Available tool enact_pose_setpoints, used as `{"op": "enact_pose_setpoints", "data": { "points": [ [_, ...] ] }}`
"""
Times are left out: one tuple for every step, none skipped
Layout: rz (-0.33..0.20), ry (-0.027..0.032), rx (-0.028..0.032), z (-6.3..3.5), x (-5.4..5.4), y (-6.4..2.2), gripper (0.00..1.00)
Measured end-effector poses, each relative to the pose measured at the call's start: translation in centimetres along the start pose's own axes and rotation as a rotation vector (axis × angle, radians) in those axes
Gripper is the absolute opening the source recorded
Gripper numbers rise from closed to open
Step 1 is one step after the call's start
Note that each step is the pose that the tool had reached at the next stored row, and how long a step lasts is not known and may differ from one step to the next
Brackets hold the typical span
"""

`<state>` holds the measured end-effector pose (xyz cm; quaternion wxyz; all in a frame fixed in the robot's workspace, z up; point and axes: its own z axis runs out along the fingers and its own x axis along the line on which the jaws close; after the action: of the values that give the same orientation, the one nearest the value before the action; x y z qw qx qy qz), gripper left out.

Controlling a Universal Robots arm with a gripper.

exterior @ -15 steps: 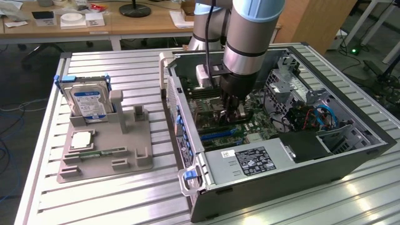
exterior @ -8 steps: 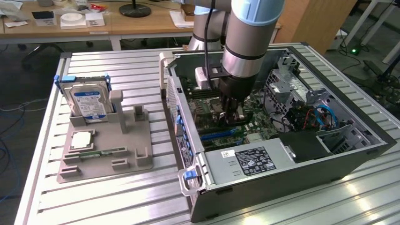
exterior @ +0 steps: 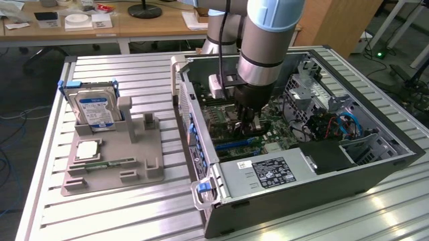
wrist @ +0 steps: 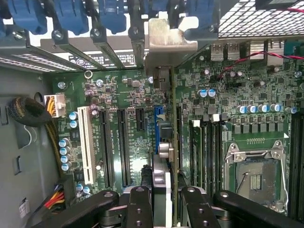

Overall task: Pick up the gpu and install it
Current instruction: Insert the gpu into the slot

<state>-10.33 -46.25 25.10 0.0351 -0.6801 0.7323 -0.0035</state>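
The black gripper (exterior: 249, 123) on the grey and pale blue arm is deep inside the open dark grey computer case (exterior: 375, 173), just above the green motherboard (exterior: 231, 131). In the wrist view its fingers (wrist: 142, 204) are opening around the thin dark card, the gpu (wrist: 167, 147), which stands edge-on between them with its silver bracket (wrist: 168, 35) towards the case's rear wall. The card sits along the blue expansion slot (wrist: 158, 126), so I judge the installing step is in hand, the pick-up already done. Whether the card's edge is fully seated I cannot tell. The installing step calls for a straight downward press with the card kept parallel to the slot and its bracket lined up with the opening in the rear wall.

By count: one arm, one gripper, one gpu. In the wrist view there is one blue slot, one white slot (wrist: 86, 142) and three black slots beside them, plus one empty silver processor socket (wrist: 255, 168).

At the exterior view's left, well apart from the case, one grey plastic fixture (exterior: 110, 158) stands on the ribbed aluminium table (exterior: 114, 216). It holds one silver hard drive with a blue-white label (exterior: 95, 110) upright, and one narrow green memory stick (exterior: 110, 163) standing on its long edge.
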Motion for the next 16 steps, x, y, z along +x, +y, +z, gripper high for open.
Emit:
{"op": "enact_pose_setpoints", "data": {
  "points": [
    [0.000, 0.0001, -0.0001, 0.03, 0.01, 0.05, 0.28],
    [0.000, 0.0002, -0.0001, 0.04, 0.01, 0.07, 0.28],
    [0.000, 0.0003, -0.0002, 0.04, 0.01, 0.07, 0.28],
    [0.000, 0.0002, -0.0001, 0.04, 0.01, 0.06, 0.28],
    [0.000, 0.0001, -0.0001, 0.05, 0.01, 0.07, 0.28],
    [0.000, 0.0000, -0.0001, 0.05, 0.01, 0.06, 0.28],
    [0.000, 0.0001, -0.0001, 0.05, 0.01, 0.07, 0.28],
    [0.000, 0.0000, -0.0001, 0.05, 0.01, 0.07, 0.28],
    [0.000, -0.0002, 0.0000, 0.06, 0.03, 0.07, 0.28],
    [0.000, -0.0003, 0.0000, 0.06, 0.08, 0.07, 0.28],
    [0.000, -0.0002, -0.0001, 0.05, 0.13, 0.07, 0.28],
    [0.000, 0.0000, -0.0001, 0.05, 0.18, 0.06, 0.28],
    [0.000, -0.0001, -0.0001, 0.04, 0.24, 0.05, 0.28],
    [0.000, 0.0000, 0.0000, 0.04, 0.30, 0.05, 0.28],
    [0.000, -0.0001, 0.0000, 0.05, 0.33, 0.05, 0.28],
    [0.000, -0.0001, 0.0000, 0.07, 0.34, 0.05, 0.28]
  ]
}}
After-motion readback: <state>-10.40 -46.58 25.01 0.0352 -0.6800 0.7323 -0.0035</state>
